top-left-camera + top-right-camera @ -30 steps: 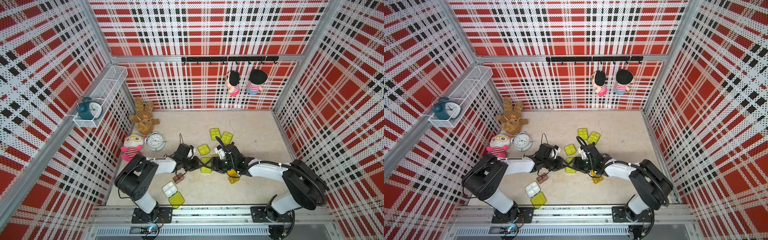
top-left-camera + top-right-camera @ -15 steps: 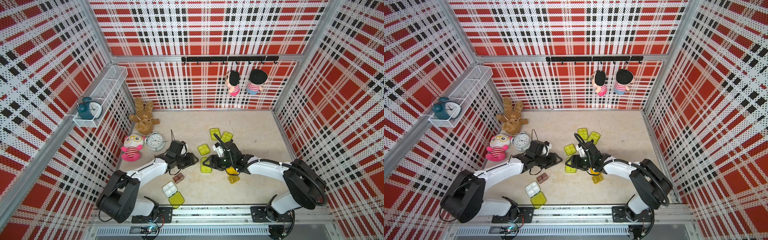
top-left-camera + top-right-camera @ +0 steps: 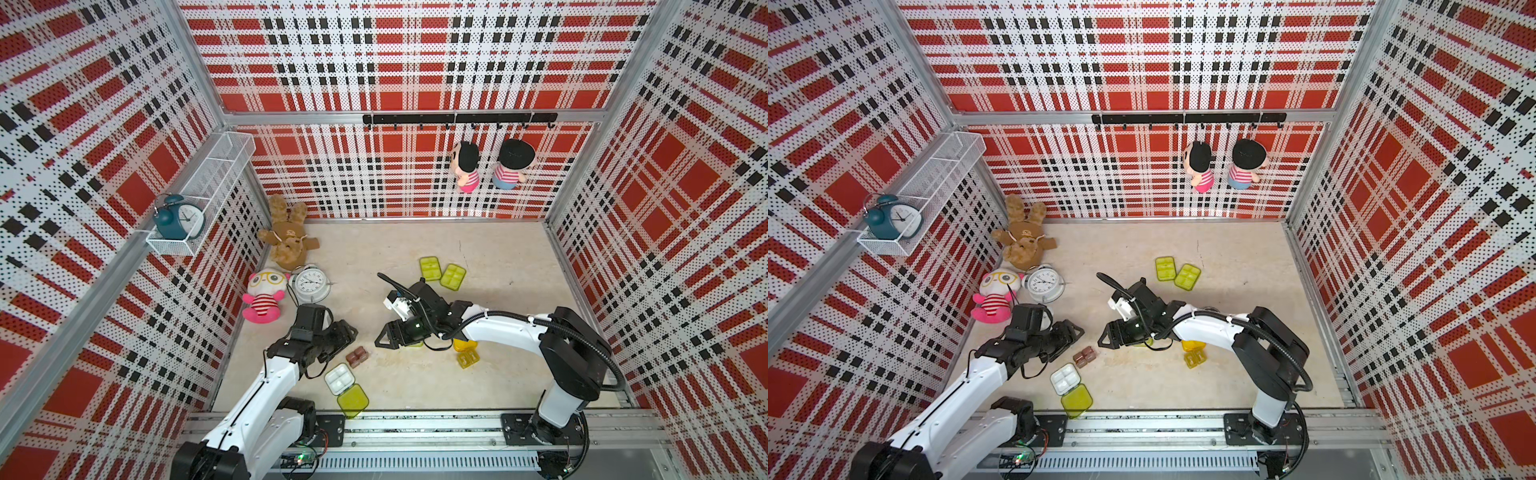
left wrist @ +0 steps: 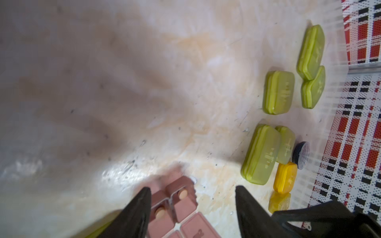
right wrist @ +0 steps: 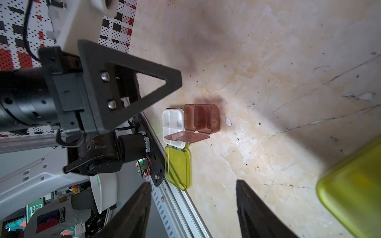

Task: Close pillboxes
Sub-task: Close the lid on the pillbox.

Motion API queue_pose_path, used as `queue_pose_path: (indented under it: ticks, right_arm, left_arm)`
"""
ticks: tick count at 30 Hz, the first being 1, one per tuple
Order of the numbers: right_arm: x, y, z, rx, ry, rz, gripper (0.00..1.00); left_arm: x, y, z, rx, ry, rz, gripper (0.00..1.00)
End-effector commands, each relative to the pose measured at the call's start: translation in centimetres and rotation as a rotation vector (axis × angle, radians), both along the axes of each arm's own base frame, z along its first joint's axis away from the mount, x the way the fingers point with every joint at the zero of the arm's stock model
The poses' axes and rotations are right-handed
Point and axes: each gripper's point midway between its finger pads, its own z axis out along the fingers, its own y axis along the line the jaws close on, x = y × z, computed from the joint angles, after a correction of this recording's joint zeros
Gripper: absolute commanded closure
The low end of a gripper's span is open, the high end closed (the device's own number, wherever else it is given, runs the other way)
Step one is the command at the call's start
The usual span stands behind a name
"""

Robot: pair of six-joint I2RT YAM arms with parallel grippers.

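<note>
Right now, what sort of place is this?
Probably a robot test cell dressed as a playroom: plaid perforated walls, a left arm and right arm on a rail, a plush bear and an alarm clock.

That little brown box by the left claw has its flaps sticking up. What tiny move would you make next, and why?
Probably lower the left gripper onto the brown pillbox and press its flaps down. The jaws stand open and hold nothing, the box lies right at their tips, and the right wrist view shows its lids open.
</note>
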Motion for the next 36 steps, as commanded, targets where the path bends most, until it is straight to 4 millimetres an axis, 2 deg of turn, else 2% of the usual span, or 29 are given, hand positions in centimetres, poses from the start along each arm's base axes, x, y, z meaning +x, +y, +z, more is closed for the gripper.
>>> queue_pose_path:
  ticks: [1,4,14,23,36]
  right_arm:
    - [-1.3,0.0,-1.9,-0.110,-0.043,0.102,0.34]
    - [-1.9,0.5,-3.0,-0.160,-0.060,0.156,0.35]
    - [-1.8,2.5,-4.4,-0.184,-0.041,0.198,0.39]
    - [-0.4,3.8,-5.5,-0.219,-0.038,0.163,0.40]
    - [1.0,4.3,-6.9,-0.269,-0.036,0.117,0.40]
  left_arm:
    - [-0.5,0.3,-0.2,-0.066,0.012,0.071,0.33]
    - [-0.9,0.7,-0.9,-0.071,0.025,0.087,0.33]
    - [-0.1,2.2,-0.9,-0.056,0.029,0.146,0.36]
    - [-0.2,1.8,-1.0,-0.100,0.027,0.155,0.37]
    - [-0.3,1.5,-1.2,-0.101,0.043,0.126,0.41]
